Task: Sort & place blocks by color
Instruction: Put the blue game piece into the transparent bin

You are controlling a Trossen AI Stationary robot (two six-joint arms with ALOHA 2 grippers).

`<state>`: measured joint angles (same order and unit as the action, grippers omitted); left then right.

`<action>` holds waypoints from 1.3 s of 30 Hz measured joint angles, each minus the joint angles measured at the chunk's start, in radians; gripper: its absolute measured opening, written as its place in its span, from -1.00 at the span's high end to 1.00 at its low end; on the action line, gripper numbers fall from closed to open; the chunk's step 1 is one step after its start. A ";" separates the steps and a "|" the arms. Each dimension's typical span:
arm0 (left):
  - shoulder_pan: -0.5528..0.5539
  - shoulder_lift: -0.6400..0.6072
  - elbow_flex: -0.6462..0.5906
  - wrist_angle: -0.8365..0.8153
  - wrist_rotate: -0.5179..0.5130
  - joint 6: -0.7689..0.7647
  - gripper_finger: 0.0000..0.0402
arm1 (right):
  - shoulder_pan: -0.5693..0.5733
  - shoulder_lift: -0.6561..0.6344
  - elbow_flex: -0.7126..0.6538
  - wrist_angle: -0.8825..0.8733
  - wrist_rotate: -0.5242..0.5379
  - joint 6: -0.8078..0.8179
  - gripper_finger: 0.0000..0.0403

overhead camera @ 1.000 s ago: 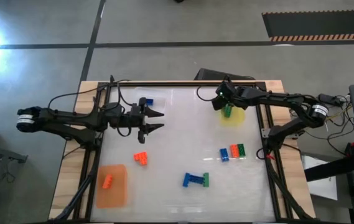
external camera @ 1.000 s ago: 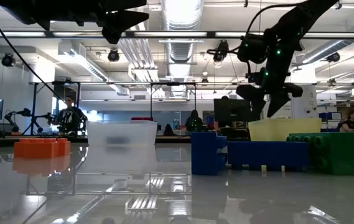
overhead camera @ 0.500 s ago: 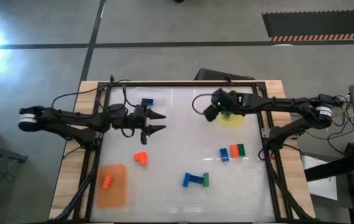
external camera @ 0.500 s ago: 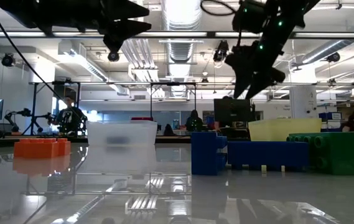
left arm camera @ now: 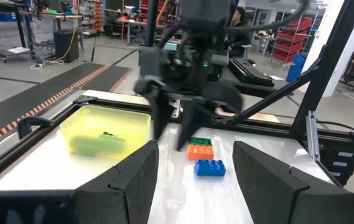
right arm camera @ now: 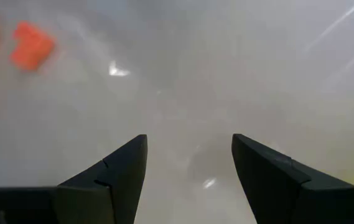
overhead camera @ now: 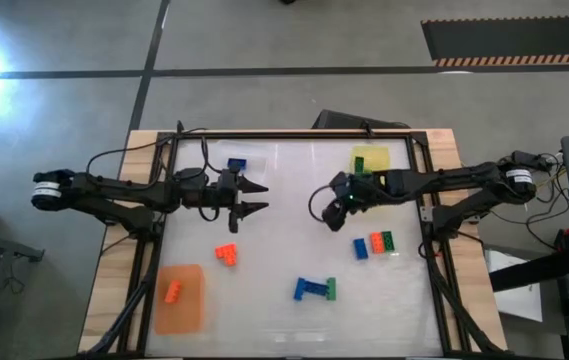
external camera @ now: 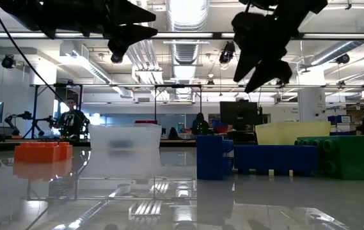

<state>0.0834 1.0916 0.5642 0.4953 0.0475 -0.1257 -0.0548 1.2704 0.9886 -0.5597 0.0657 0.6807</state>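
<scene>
low view: blue block (external camera: 258,157) joined to green block (external camera: 334,156) nearest, orange block (external camera: 42,151) off to one side, clear mat (external camera: 125,137) and yellow mat (external camera: 290,132) behind. the high view shows the orange mat (overhead camera: 181,310) with one orange block (overhead camera: 173,292) on it, another orange block (overhead camera: 228,254) beside it, and a blue-orange-green trio (overhead camera: 374,244) near the yellow mat. left wrist view alone shows a green block (left arm camera: 108,134) in the yellow mat. right gripper (overhead camera: 331,212) fingers apart, empty, between yellow mat and table centre. left gripper (overhead camera: 254,195) fingers apart, empty, near a far blue block (overhead camera: 236,164).
</scene>
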 joint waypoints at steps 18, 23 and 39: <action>0.000 0.000 0.004 0.018 0.000 0.032 0.05 | 0.307 0.142 0.000 -0.382 -0.092 0.648 -0.11; 0.000 0.000 0.005 0.021 0.000 0.037 0.05 | 0.318 0.208 0.000 -0.384 -0.092 0.665 -0.11; 0.000 0.000 0.006 0.021 0.000 0.032 0.05 | 0.317 0.375 0.003 -0.373 -0.091 0.596 0.08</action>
<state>0.0838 1.0912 0.5697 0.5159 0.0479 -0.0933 0.2623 1.6451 0.9920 -0.9329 -0.0250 1.2766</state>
